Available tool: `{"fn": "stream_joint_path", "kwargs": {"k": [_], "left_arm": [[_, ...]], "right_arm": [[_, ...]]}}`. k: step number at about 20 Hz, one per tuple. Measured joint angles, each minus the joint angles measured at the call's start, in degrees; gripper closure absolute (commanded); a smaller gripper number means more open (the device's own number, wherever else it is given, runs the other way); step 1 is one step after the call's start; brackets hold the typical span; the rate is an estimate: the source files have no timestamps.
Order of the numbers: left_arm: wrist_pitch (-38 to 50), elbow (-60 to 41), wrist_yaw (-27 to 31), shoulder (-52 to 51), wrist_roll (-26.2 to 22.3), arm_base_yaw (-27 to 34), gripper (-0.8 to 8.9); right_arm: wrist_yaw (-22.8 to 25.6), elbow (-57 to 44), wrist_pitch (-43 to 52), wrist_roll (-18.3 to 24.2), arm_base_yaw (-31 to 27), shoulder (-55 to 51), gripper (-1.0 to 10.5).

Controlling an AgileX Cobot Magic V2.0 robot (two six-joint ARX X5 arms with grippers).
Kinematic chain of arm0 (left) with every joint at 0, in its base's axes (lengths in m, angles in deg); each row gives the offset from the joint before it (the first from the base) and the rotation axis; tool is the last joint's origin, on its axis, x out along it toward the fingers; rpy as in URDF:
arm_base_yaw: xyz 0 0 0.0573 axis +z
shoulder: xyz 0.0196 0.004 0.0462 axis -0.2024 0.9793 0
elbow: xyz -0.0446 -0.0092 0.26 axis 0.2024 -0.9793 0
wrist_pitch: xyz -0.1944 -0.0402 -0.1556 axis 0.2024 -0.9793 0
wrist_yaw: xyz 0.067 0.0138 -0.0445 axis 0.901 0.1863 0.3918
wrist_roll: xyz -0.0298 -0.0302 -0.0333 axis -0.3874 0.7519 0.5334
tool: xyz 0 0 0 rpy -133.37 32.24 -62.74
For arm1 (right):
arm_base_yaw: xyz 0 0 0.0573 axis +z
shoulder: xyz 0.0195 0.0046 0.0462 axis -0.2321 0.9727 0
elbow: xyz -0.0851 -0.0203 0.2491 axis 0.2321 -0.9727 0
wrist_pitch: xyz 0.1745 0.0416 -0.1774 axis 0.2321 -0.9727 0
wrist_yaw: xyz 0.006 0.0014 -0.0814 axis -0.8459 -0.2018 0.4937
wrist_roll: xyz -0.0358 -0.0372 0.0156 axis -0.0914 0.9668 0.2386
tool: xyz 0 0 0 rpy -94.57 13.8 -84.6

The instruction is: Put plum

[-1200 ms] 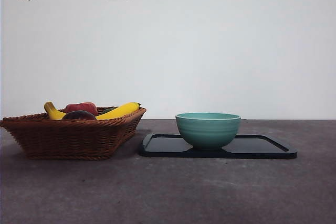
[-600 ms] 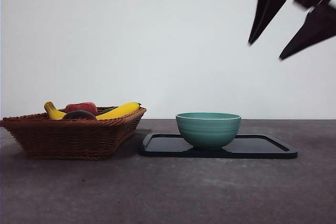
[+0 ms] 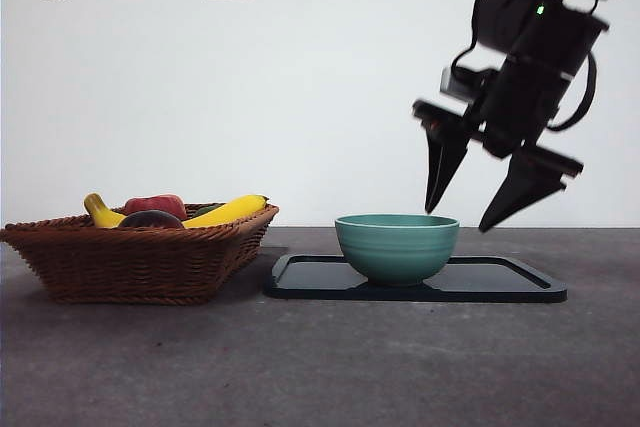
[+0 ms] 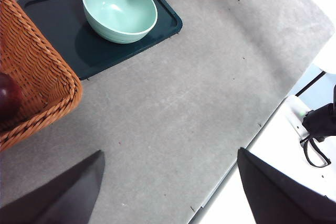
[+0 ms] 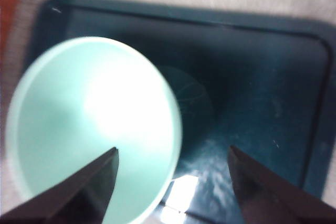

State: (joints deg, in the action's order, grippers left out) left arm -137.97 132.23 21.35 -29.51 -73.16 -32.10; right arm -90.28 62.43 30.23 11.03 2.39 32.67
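At the frame's right, the right gripper (image 3: pixel 462 219) hung spread wide, empty, above the bowl (image 3: pixel 396 246); the plum (image 3: pixel 151 219) lay in the basket (image 3: pixel 130 262) at lower left.

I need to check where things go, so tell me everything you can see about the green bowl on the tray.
The bowl is a round, pale teal-green one, ceramic by its look, with faint horizontal ridges outside and a smooth, glossy inside. It stands upright and empty near the middle of the dark tray, beside the wicker basket but not touching it. The right gripper, jaws open, hangs just above the bowl's right rim; nothing touches the bowl but the tray.
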Motion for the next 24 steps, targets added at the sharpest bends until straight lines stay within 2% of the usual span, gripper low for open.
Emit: {"fn": "stream_joint_path", "kwargs": {"k": [7,14,17,22,24], "left_arm": [[0.2,0.0,0.0,0.0,0.0,0.0,4.12],[0.2,0.0,0.0,0.0,0.0,0.0,4.12],[0.2,0.0,0.0,0.0,0.0,0.0,4.12],[0.2,0.0,0.0,0.0,0.0,0.0,4.12],[0.2,0.0,0.0,0.0,0.0,0.0,4.11]], "right_arm": [[2.1,0.0,3.4,0.2,1.4,2.6,9.4],[2.8,0.7,4.1,0.1,1.4,0.9,9.4],[2.7,0.7,1.7,0.4,1.6,-5.7,9.4],[2.8,1.0,-10.3,4.3,3.5,-17.5,9.4],[2.8,-0.8,-11.7,5.1,4.9,-22.7,9.4]]}}
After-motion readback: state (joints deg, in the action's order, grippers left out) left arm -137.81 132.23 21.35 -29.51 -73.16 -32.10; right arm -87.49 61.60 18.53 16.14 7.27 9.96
